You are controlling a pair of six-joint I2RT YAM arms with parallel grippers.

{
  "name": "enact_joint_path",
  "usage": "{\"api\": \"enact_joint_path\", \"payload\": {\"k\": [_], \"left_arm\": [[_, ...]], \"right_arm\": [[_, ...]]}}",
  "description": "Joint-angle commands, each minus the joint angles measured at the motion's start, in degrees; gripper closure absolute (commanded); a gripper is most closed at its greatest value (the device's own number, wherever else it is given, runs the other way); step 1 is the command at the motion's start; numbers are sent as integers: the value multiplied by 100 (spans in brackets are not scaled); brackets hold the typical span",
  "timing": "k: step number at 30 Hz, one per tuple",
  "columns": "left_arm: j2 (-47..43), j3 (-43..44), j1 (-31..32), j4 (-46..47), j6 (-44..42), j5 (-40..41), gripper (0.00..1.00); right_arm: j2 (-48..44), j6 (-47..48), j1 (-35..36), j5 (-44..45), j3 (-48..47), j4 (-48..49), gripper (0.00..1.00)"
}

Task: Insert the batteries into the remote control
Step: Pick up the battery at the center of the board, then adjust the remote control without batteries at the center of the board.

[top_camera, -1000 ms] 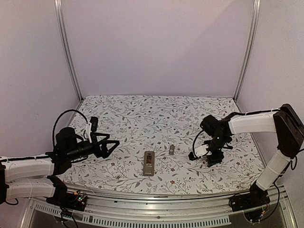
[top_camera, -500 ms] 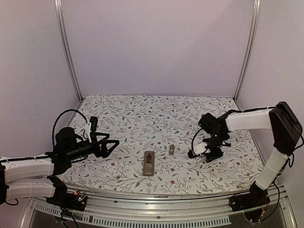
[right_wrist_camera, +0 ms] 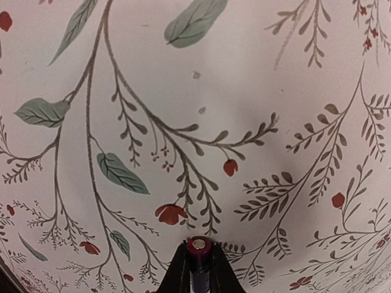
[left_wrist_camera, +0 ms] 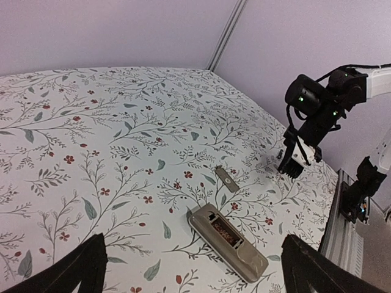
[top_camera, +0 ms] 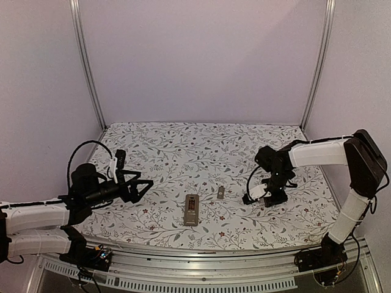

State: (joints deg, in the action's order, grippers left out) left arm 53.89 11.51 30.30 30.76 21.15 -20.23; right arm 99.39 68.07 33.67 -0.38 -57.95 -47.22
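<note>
Loading looks barely begun: the remote control [top_camera: 192,210] lies back-up at lower centre of the overhead frame, recess uncovered, and I cannot tell whether a cell is seated. The right gripper [top_camera: 269,199], right of centre, is pinched on one battery [right_wrist_camera: 198,246]; the left gripper [top_camera: 145,188] hangs spread wide at left, holding nothing. Count: one remote, one battery in view (second not found), one small grey plate [top_camera: 220,193].

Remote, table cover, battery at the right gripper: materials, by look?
Remote control: matte grey moulded plastic by the look, no glare on its back. Table cover: flat matte floral print, cloth or vinyl, cannot tell. Battery: dark purplish sleeve, glossy reddish end with a pale centre, likely metal under a wrap.
</note>
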Motion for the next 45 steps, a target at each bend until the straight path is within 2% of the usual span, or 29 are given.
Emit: {"api": "enact_joint_path", "payload": {"k": [1,6,9,12,14,16,17,19,20,22,24,26,28,30,38,41,45], "left_arm": [[-36,-48,-75,23,-14,61,0],[-1,48,-60,-169,189,302,3],[55,274,113,-778,434,907,12],[290,680,408,-1497,735,1323,15],[499,915,714,-1703,791,1388,17],[749,1037,856,-1673,744,1334,19],[886,1074,864,-1613,713,1250,21],[1155,1103,830,-1303,463,700,21],[1273,1093,808,-980,-105,132,21],[1465,1250,835,-700,-1716,-1802,18],[1714,1856,861,-1884,-4265,-3039,11],[2134,2684,862,-3936,-6900,-3110,3],[2696,3390,826,-5662,-9146,-2630,0],[3275,4035,730,-6633,-10916,-2261,0],[5634,6810,1039,-8407,-14167,-1076,0],[6249,7618,1262,-8724,-14578,-899,0],[6803,8273,1670,-9058,-14679,-655,0]], "right_arm": [[220,-81,-21,-109,-227,-181,92],[165,-737,86,-650,-1127,-39,100],[129,-1790,87,-665,-1674,433,100],[-7,-3213,87,-784,-1903,1083,100],[-250,-4285,87,-1174,-1710,1842,100],[-544,-5421,87,-1527,-1319,2776,100],[-723,-6324,87,-1682,-1113,3170,100],[-900,-7586,114,-1793,-781,3807,100],[-943,-8010,153,-1730,-690,3927,100],[-998,-8796,255,-1478,-533,3974,100],[-1058,-8994,353,-1403,-359,4050,100],[-1094,-8981,444,-1437,-209,4169,100],[-1102,-8932,528,-1480,-136,4212,100],[-1128,-8849,623,-1394,-64,4224,100],[-1522,-8513,786,-1234,457,4464,100],[-1739,-8449,790,-1166,697,4549,100],[-1967,-8391,790,-1115,1055,4676,100]]}}
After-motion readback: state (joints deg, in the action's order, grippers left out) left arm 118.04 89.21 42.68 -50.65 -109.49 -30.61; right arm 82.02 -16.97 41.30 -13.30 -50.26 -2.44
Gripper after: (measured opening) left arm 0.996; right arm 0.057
